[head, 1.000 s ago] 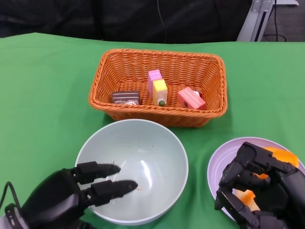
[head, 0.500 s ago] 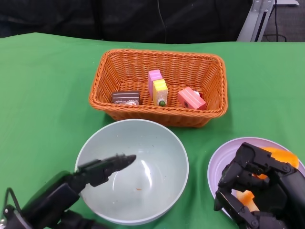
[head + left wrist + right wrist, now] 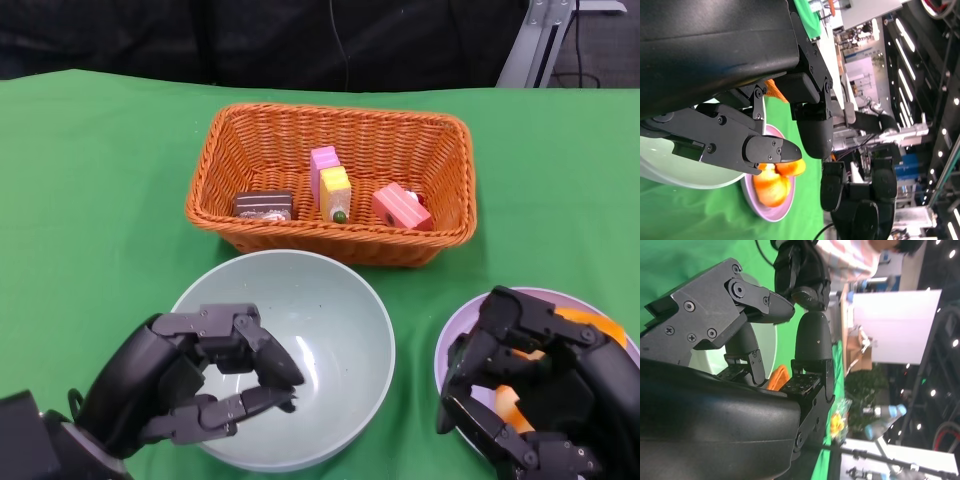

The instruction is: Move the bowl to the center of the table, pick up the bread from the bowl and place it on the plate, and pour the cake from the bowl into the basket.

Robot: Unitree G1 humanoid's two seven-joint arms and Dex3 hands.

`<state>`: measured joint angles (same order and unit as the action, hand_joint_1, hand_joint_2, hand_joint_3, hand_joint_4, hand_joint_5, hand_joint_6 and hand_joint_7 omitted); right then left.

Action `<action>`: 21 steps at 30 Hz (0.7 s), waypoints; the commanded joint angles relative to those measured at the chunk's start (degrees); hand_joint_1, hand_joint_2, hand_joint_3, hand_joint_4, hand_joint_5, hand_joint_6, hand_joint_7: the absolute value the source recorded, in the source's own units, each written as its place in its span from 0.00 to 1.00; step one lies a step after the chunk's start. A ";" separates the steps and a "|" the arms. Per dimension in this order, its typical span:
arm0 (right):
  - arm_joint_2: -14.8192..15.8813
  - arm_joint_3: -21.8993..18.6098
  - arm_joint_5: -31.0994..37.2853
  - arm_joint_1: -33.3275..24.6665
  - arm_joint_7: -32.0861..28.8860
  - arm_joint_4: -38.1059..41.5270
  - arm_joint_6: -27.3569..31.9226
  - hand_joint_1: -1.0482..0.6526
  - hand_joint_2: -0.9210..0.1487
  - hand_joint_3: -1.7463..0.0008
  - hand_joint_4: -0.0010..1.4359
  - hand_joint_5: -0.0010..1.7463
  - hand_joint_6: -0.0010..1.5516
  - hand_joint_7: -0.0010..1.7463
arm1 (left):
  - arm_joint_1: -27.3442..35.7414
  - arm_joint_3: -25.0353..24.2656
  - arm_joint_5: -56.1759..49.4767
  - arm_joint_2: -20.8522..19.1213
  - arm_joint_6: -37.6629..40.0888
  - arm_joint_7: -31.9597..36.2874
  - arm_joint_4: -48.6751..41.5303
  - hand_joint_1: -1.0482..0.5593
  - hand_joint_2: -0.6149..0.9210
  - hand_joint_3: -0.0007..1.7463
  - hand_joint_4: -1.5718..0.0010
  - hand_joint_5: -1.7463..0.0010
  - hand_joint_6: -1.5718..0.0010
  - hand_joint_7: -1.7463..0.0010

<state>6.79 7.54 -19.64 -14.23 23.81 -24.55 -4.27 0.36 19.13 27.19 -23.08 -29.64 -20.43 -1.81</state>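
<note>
Plainly the pale green round bowl [image 3: 285,355] sits empty near the front edge of the green-covered table [image 3: 90,200], just in front of the orange woven wicker basket [image 3: 335,180], which holds the four small block-shaped toy cakes [image 3: 335,193]. The orange bread pieces [image 3: 772,182] lie on the lilac round plate [image 3: 455,345] toward the table's front right corner. The black left hand [image 3: 195,385] hangs over the bowl's near left rim, fingers curled inward with nothing between them. The black right hand [image 3: 535,390] hovers over the plate, fingers bent and apart, gripping nothing. By my reading, every part of the task looks done, so the step in hand is retreat: each hand should lift straight up before drawing back, so no finger catches the bowl's rim or nudges the plate.
</note>
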 commanded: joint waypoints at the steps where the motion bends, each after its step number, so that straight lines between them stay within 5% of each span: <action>1: 0.89 0.94 -1.55 0.99 1.06 -1.64 2.13 0.52 0.38 0.49 0.50 0.89 0.40 0.77 | 1.65 -2.98 -0.01 1.16 3.93 -2.19 3.27 0.58 0.97 0.27 0.53 0.11 0.54 0.26; 4: 1.08 2.06 -0.50 1.25 1.03 -3.09 3.07 0.51 0.33 0.54 0.50 0.89 0.40 0.77 | 2.99 -4.63 -0.73 1.94 7.36 -3.55 6.34 0.57 0.95 0.29 0.52 0.12 0.54 0.25; 8: 1.27 5.03 1.69 0.68 -0.65 -7.47 6.12 0.47 0.34 0.56 0.54 0.88 0.44 0.75 | 6.17 -5.84 -1.29 1.95 12.45 -4.16 13.19 0.59 0.85 0.45 0.51 0.09 0.52 0.25; 17: 1.22 7.29 2.63 0.90 -4.15 -13.03 12.81 0.44 0.35 0.55 0.52 0.88 0.45 0.72 | 8.83 -8.30 -4.07 2.51 19.49 -4.79 21.26 0.57 0.83 0.48 0.51 0.09 0.51 0.25; 21: 1.26 7.41 2.60 0.85 -4.91 -14.05 14.35 0.42 0.33 0.58 0.52 0.90 0.46 0.71 | 9.20 -9.24 -3.81 2.81 21.41 -6.00 22.62 0.58 0.77 0.57 0.51 0.08 0.50 0.27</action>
<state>7.33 14.88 -16.99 -13.32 19.31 -37.59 9.37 9.11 10.77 23.33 -20.14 -9.03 -25.66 19.93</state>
